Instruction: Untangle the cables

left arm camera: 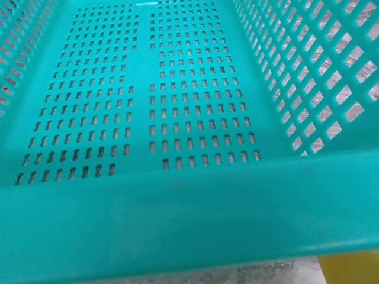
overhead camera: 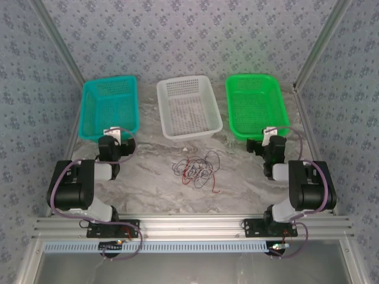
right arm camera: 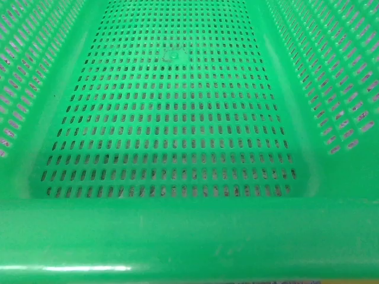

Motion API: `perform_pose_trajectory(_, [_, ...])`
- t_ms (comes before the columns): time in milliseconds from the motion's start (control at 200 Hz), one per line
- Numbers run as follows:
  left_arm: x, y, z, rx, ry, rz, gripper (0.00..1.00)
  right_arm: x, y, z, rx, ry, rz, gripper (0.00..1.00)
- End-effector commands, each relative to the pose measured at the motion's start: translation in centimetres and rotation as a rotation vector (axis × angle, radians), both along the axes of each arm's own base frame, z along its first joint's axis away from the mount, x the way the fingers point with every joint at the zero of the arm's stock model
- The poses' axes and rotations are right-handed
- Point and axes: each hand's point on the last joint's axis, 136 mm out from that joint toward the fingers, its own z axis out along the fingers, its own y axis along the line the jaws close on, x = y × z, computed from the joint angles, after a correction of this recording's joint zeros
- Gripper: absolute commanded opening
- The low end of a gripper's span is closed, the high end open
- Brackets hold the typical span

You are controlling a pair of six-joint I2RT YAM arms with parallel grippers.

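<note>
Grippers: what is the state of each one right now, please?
Left gripper: open, holding nothing, at the teal basket.
Right gripper: open, holding nothing, at the green basket.

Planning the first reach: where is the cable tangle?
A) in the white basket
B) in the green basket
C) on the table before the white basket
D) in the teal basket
C: the cables lie on the table, on the arms' side of the white basket, outside it.
</note>
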Motion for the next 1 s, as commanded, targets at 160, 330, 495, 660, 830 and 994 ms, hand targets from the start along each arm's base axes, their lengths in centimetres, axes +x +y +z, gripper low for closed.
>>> perform_pose_trajectory(160, [1.6, 0.6, 2.3, -0.006, -0.084, 0.028, 1.0, 1.4, -0.1, 1.7, 0.007, -0.066, -0.016, 1.0])
perform_pose_trajectory(330, [1.6, 0.6, 2.3, -0.006, -0.083, 0.027, 0.99, 1.4, -0.2, 1.7, 0.007, -0.064, -0.016, 1.0])
perform_pose_trajectory(495, [1.6, 0.6, 2.4, -0.006, -0.085, 0.028, 1.0, 1.4, -0.1, 1.7, 0.01, -0.065, -0.013, 1.0])
perform_pose_trajectory(660, [1.6, 0.6, 2.3, -0.006, -0.085, 0.028, 0.99, 1.4, -0.2, 1.8, 0.015, -0.067, -0.013, 1.0])
perform_pose_trajectory(830, [1.5, 0.6, 2.3, -0.005, -0.084, 0.027, 0.99, 1.4, 0.1, 1.9, 0.014, -0.063, 0.004, 1.0])
perform_pose_trajectory(994, [1.8, 0.0, 2.7, -0.006, -0.07, -0.016, 0.99, 1.7, 0.5, 2.9, 0.009, -0.041, 0.023, 1.0])
